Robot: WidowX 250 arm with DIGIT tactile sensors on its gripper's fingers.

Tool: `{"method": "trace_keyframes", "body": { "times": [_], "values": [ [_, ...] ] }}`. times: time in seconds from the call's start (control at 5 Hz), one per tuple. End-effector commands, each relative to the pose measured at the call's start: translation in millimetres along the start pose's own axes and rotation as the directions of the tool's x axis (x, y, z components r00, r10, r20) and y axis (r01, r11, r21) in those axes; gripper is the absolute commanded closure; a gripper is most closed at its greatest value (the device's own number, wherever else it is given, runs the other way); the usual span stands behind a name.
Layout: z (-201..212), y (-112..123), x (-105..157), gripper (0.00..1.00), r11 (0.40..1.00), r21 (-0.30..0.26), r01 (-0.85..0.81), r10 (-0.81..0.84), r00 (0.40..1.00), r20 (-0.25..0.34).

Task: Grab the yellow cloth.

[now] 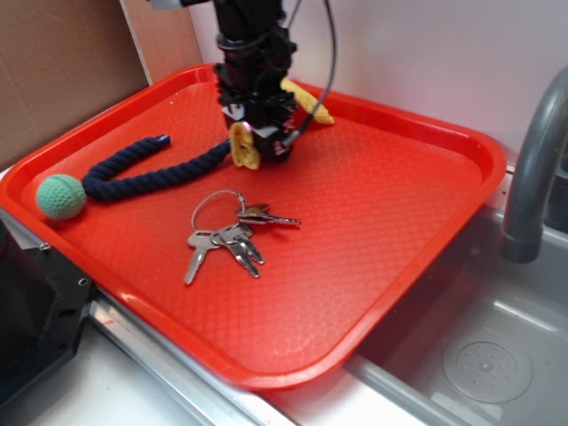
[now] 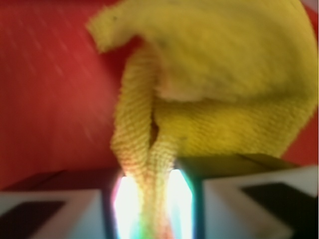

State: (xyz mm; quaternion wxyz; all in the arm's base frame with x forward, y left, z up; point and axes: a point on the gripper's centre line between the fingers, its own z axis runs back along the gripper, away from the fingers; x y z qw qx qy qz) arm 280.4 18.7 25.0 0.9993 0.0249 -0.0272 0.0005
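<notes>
The yellow cloth [image 1: 243, 146] is a mustard, fuzzy rag, bunched under my gripper [image 1: 257, 142] at the back of the red tray [image 1: 373, 213]. One end sticks out behind the arm toward the tray's far rim. In the wrist view the cloth [image 2: 209, 74] fills the upper frame, and a pinched fold of it runs down between my fingers [image 2: 60, 214]. My gripper [image 2: 152, 209] is shut on that fold. The cloth hangs a little above the tray surface at its lower tip.
A dark blue rope [image 1: 142, 169] with a green ball [image 1: 60, 196] lies at the tray's left. A bunch of keys [image 1: 226, 235] lies mid-tray, in front of the gripper. A grey faucet [image 1: 532, 160] and sink [image 1: 479, 355] stand at the right.
</notes>
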Motion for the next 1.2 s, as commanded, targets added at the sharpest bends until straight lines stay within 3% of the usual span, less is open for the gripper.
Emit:
{"method": "trace_keyframes", "body": {
  "times": [0.0, 0.2, 0.4, 0.6, 0.8, 1.0],
  "values": [
    [91, -15, -27, 1.00, 0.999, -0.044, 0.020, -0.015, 0.994, 0.112],
    [142, -20, -44, 1.00, 1.000, -0.006, 0.003, -0.003, 0.998, 0.064],
    [193, -28, -60, 1.00, 0.998, -0.040, 0.040, -0.035, 0.994, 0.107],
    [232, -39, -67, 1.00, 0.998, -0.031, 0.050, -0.047, 0.995, 0.091],
    [239, -51, -76, 1.00, 0.998, 0.032, 0.055, -0.059, 0.993, 0.107],
    [230, -53, -80, 1.00, 0.997, 0.052, 0.056, -0.061, 0.993, 0.101]
  ]
}}
